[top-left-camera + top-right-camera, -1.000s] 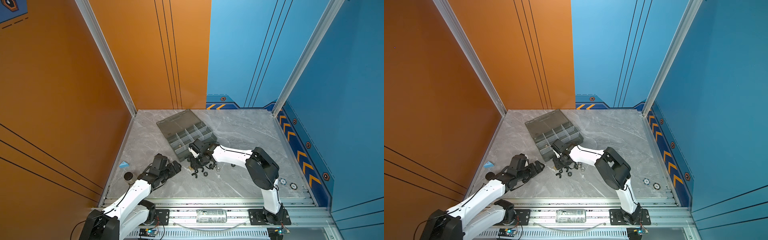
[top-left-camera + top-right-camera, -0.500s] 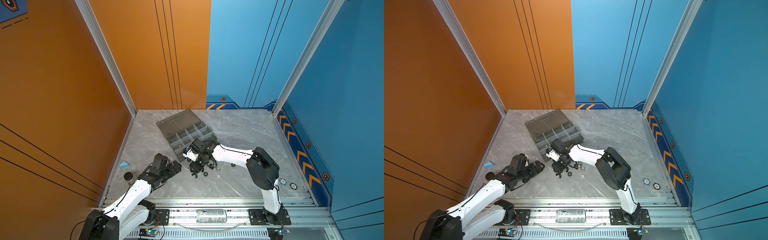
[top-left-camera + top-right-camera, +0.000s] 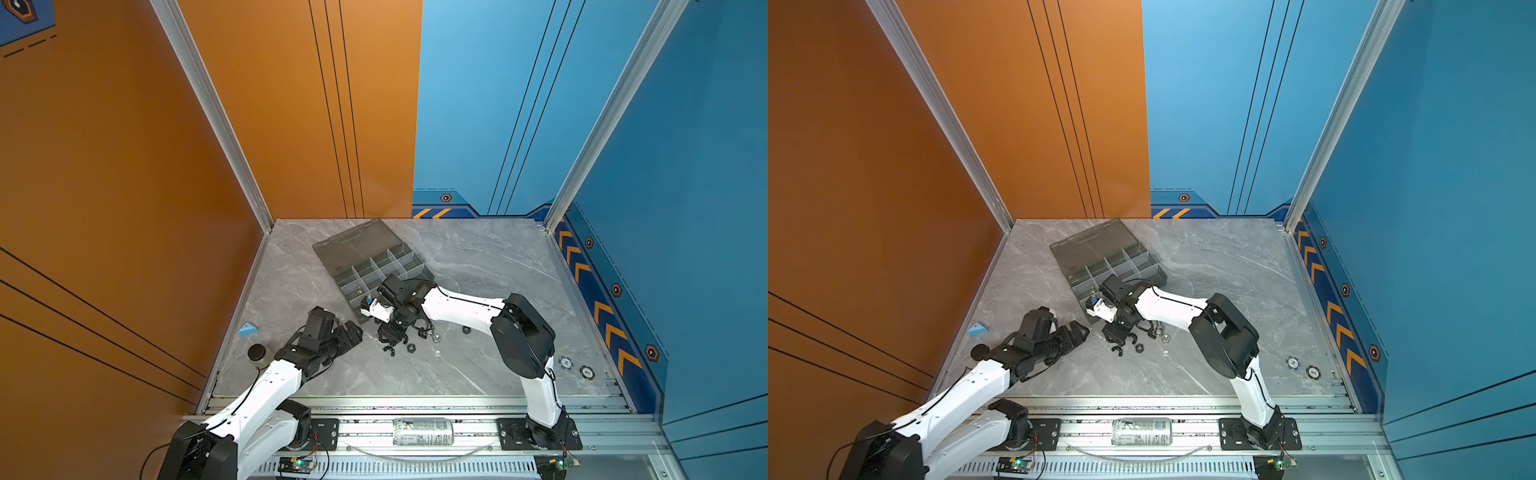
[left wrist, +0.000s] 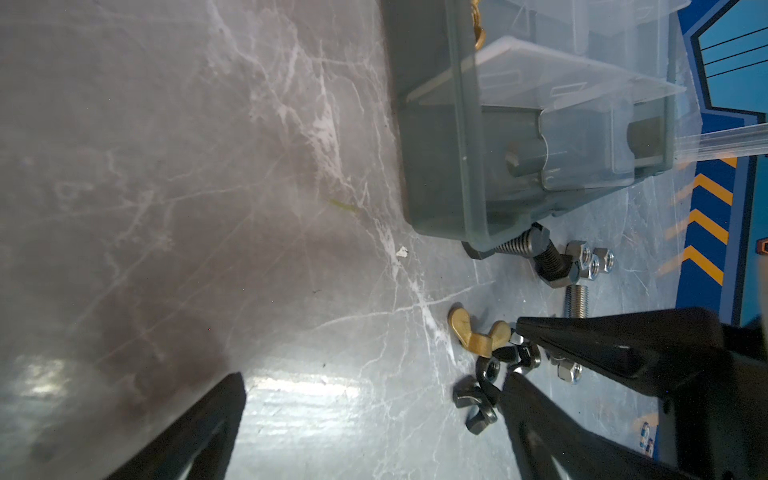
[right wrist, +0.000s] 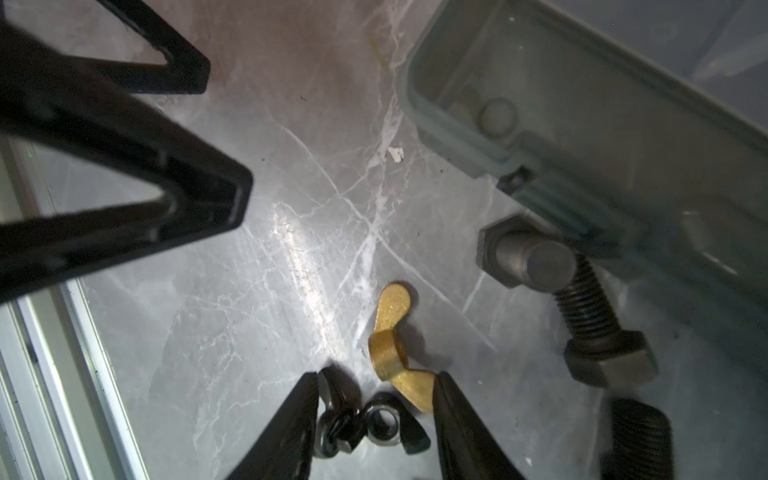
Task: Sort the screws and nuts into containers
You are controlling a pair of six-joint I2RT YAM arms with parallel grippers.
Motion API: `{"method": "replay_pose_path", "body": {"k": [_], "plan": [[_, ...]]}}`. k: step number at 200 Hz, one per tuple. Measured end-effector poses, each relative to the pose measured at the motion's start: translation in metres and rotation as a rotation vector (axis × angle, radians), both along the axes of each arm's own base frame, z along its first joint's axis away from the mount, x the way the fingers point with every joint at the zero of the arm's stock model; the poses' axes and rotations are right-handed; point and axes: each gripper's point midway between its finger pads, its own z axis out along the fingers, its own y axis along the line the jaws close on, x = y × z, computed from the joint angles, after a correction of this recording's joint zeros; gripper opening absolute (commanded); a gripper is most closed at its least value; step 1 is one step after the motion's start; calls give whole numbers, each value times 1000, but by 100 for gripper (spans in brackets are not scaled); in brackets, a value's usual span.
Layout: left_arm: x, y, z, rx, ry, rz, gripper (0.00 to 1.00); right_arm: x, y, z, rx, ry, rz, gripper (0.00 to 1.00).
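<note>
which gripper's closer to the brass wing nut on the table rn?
Right. The right gripper is down at the brass wing nut, which lies right beside one fingertip. The left gripper hangs open well off to the side, bare tabletop between them.

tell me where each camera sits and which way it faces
Top views: high above the rail, looking down on the table and box; left pincer and right pincer both show.
Left wrist: low over the table, facing the box corner and nuts; its open pincer shows.
Right wrist: close above the wing nut and bolts; its pincer shows.
Shared: both wrist views catch the wing nut and the opposite pincer.
</note>
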Motion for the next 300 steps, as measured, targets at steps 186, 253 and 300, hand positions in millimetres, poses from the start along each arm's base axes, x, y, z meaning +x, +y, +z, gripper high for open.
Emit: {"method": "replay_pose_path", "body": {"k": [186, 253, 300], "plan": [[0, 1, 3, -4, -12, 2, 98, -3, 2, -23, -28, 36, 30, 11], [1, 2, 6, -8, -23, 9, 98, 0, 2, -13, 26, 99, -7, 0], [2, 2, 7, -10, -26, 10, 98, 18, 7, 43, 178, 90, -54, 0]]}}
